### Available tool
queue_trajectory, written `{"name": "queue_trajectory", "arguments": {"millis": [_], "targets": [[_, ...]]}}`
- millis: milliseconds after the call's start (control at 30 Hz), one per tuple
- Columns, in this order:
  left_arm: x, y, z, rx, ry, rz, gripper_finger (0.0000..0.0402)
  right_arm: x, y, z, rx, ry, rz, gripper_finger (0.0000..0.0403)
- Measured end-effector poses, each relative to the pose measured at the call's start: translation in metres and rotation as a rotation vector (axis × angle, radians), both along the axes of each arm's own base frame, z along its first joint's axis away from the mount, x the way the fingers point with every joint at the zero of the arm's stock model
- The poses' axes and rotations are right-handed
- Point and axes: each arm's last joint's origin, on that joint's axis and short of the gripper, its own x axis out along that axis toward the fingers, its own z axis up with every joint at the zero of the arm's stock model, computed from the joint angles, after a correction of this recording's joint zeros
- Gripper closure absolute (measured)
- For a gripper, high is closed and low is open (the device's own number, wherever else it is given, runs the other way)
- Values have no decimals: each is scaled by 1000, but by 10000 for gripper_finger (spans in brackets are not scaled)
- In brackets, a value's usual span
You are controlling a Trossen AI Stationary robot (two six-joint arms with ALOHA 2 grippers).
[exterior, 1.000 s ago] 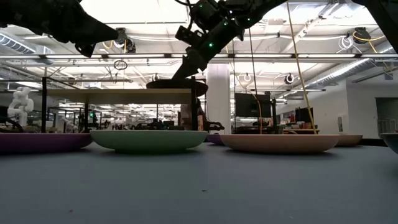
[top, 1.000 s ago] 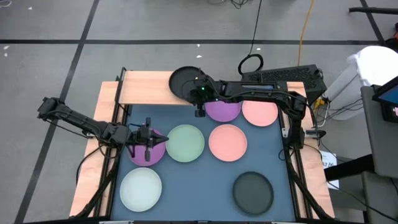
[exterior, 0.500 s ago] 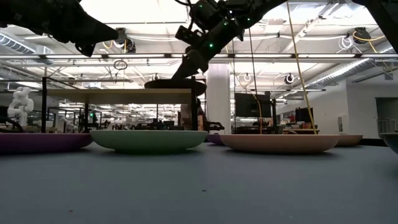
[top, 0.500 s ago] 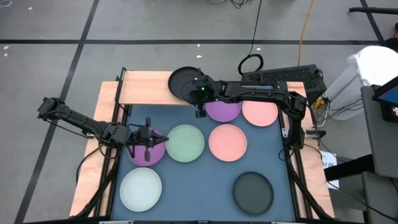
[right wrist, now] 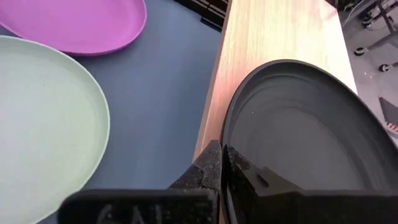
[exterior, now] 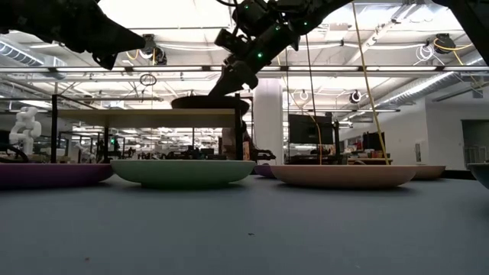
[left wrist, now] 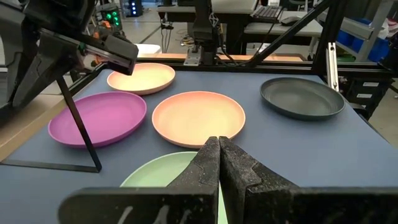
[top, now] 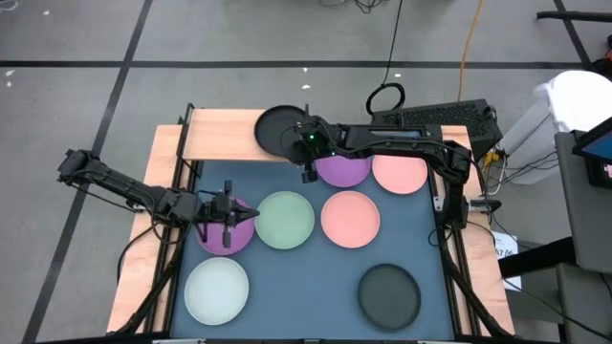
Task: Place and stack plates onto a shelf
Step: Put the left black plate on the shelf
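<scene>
- Plates are our concern, and one black plate [top: 278,130] sits clamped by its rim in our right pincer [top: 304,145], fingers pressed tight on the edge
- We carry that black plate above the shelf [top: 225,135], the light-wood board on a thin black frame at the far left of the surface [top: 316,277]; from the low view we cannot tell whether it touches the board yet
- Our right wrist view shows the plate's rim overhanging the board's near edge, with the pale green plate [top: 285,219] and a purple plate [top: 228,227] down on the surface beside it
- Our left pincer [top: 226,223] is fully closed on nothing and hovers over that purple plate by the left edge
- Outward from there, the second purple plate [top: 342,169] lies just to the right of the right pincer, a pink plate [top: 400,172] just beside it, and another pink plate [top: 350,216] next to the green one
- Nearest the front lie the whitish plate [top: 217,290] on the left and a second black plate [top: 389,293] on the right
</scene>
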Motion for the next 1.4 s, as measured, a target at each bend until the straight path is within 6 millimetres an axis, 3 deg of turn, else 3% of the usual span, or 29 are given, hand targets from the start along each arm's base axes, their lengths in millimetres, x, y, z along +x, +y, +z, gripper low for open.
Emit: {"name": "queue_trajectory", "arguments": {"millis": [300, 600, 700, 867, 967, 1067, 1233, 1333, 1400], "targets": [[0, 0, 0, 0, 0, 0, 400, 1, 1, 1, -8, -18, 8, 396], [0, 0, 0, -1, 0, 0, 400, 3, 8, 5, 5, -31, 7, 328], [0, 0, 0, -8, 0, 2, 400, -3, 19, 23, 9, -69, 8, 309], [0, 0, -1, -31, 8, 7, 400, -33, 56, 80, -9, -146, -75, 286], [0, 0, -2, -55, 17, 13, 400, -60, 80, 104, 88, -144, -125, 279], [-1, 0, -4, -67, 38, 18, 400, -85, 103, 116, 235, -123, -164, 278], [-2, 1, -7, -94, 66, 29, 400, -115, 137, 87, 299, -139, -177, 283], [-2, 1, -7, -95, 65, 30, 400, -125, 139, 59, 173, -282, -276, 288], [-1, 1, -6, -99, 56, 31, 400, -129, 130, 38, 101, -380, -314, 294]]}}
